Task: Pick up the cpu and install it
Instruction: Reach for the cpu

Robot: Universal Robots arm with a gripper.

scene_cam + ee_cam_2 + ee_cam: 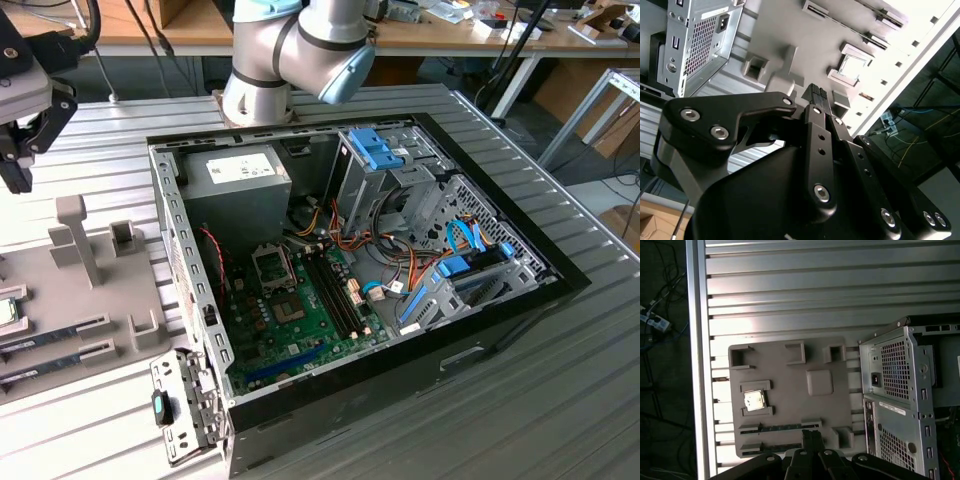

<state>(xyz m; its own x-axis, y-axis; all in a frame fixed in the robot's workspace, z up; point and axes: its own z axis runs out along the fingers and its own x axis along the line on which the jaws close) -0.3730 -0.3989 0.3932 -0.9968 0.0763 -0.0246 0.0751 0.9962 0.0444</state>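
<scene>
The cpu (754, 400), a small silvery square with a thin green rim, lies flat in a raised holder on the grey tray (830, 405). It is also in the second wrist view (854, 65) and at the exterior view's left edge (6, 310). My gripper (812, 436) hangs well above the tray, off to one side of the cpu, with its fingertips (815, 94) together and nothing between them. From outside, the gripper (15, 172) is at the upper left. The motherboard's square socket (272, 265) lies inside the open computer case (480, 330).
Memory sticks (775, 428) lie in slots on the tray beside the cpu, among several upright grey holders (75, 235). The case's perforated rear panel (895, 390) stands next to the tray. A power-supply box (240, 185), drive cages and cables fill the case. The ribbed table ends beyond the tray (695, 365).
</scene>
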